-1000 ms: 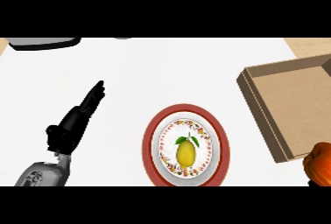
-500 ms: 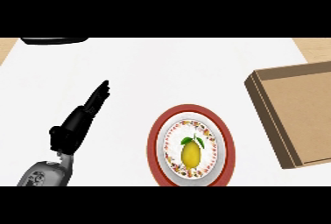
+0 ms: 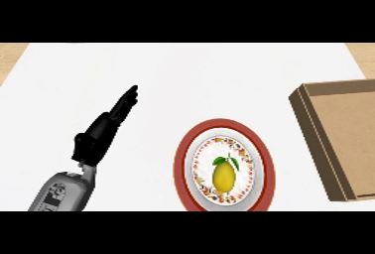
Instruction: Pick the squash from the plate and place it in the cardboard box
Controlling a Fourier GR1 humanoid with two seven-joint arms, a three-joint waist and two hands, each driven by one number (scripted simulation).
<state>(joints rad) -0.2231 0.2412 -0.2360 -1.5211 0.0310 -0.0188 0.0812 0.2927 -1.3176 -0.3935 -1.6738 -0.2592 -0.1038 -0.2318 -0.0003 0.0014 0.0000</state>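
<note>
Lying in the middle of the plate [image 3: 183,163], the lemon [image 3: 224,175] is yellow, with a green leaf at its top end. It points along the plate's long side and nothing touches it. The plate has a red rim and a flowered band around its white centre, and it stands on the white counter [image 3: 198,74], to the right of the left hand [image 3: 102,131] and a little nearer to the lower edge. This hand comes in from the lower left on a grey forearm [image 3: 62,191]. Its fingers are straight and pressed together, pointing up and to the right, and they hold nothing. Hand and plate are apart, with bare counter between them. The box [image 3: 330,144] is farther right, beyond the plate, well apart from the hand, at the right edge. It is open on top and its inside shows brown. The right hand does not show.
</note>
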